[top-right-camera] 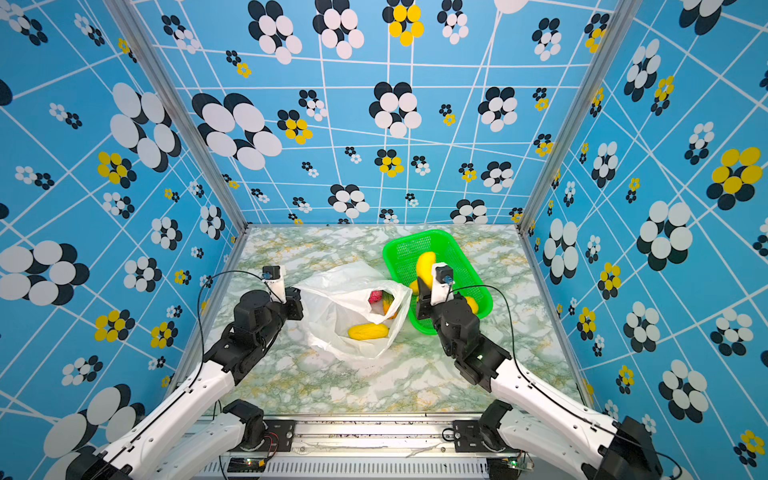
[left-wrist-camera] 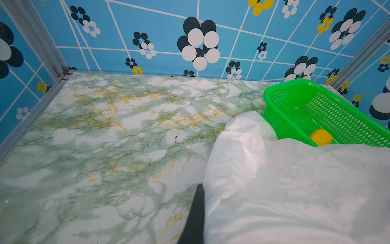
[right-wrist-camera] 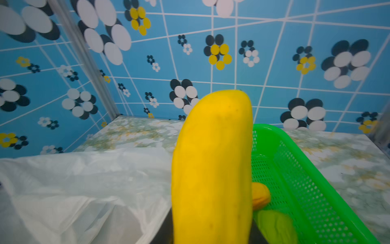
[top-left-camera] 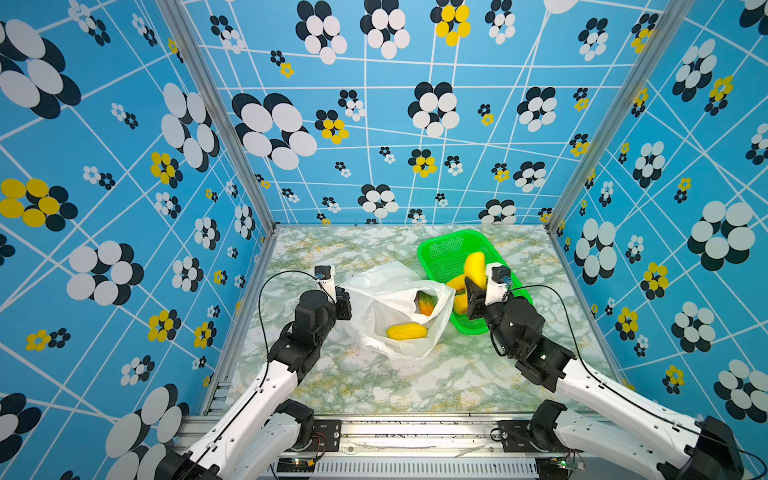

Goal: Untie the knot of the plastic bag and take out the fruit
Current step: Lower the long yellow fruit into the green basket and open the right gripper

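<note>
The white plastic bag (top-left-camera: 386,299) (top-right-camera: 340,299) lies mid-table with its mouth gaping open; the knot is out of view. Inside lie a yellow fruit (top-left-camera: 406,331) (top-right-camera: 368,331), a green-orange striped one (top-left-camera: 424,303) and a pinkish-red one (top-right-camera: 375,296). My left gripper (top-left-camera: 343,299) (top-right-camera: 293,299) is shut on the bag's left edge; in the left wrist view only one dark finger (left-wrist-camera: 195,215) shows beside the plastic (left-wrist-camera: 295,190). My right gripper (top-left-camera: 480,286) (top-right-camera: 428,286) is shut on a long yellow fruit (top-left-camera: 475,268) (right-wrist-camera: 213,169), held upright over the basket's near-left part.
A green mesh basket (top-left-camera: 440,241) (top-right-camera: 407,239) (left-wrist-camera: 295,84) stands right of the bag, touching it. It holds at least two orange-yellow fruits (left-wrist-camera: 320,136) (right-wrist-camera: 260,195) and a green one (right-wrist-camera: 276,226). Patterned blue walls enclose three sides of the marble table (top-left-camera: 374,386).
</note>
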